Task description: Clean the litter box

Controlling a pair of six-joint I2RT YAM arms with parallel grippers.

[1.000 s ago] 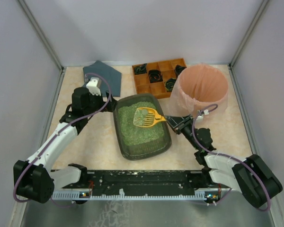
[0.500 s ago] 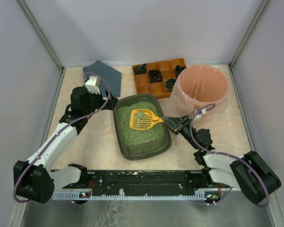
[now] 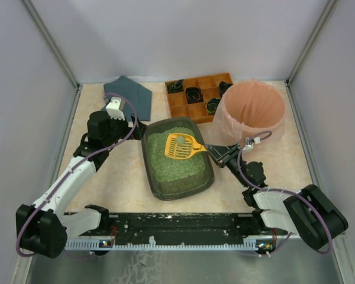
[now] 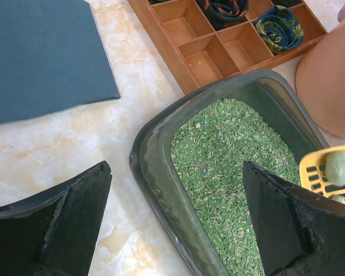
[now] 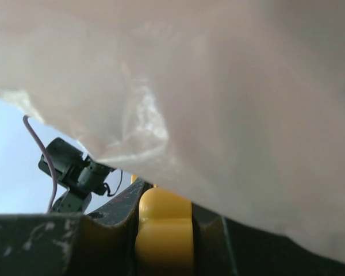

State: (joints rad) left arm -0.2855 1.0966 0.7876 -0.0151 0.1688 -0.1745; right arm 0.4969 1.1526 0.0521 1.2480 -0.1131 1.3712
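Observation:
The litter box (image 3: 157, 183) is a dark grey-green tray of green litter in the middle of the table; it also shows in the left wrist view (image 4: 155, 172). My right gripper (image 3: 216, 152) is shut on the handle of a yellow slotted scoop (image 3: 180, 146), held above the litter with a grey-green lump (image 3: 180, 141) on it. The scoop handle (image 5: 164, 230) sits between the fingers in the right wrist view. The scoop edge (image 4: 328, 181) and lump (image 4: 338, 167) show at the right of the left wrist view. My left gripper (image 3: 136, 129) is open, held in the air by the box's left rim.
A round pink bag-lined bin (image 3: 251, 109) stands right of the box and fills the right wrist view (image 5: 230, 86). An orange-brown compartment tray (image 3: 192, 105) with rolled dark items lies behind. A dark blue-grey flat sheet (image 3: 130, 94) lies at back left.
The scoop lifted out of the litter with a lump on it and now sits a little higher and farther right than half a second ago. The left arm barely moved.

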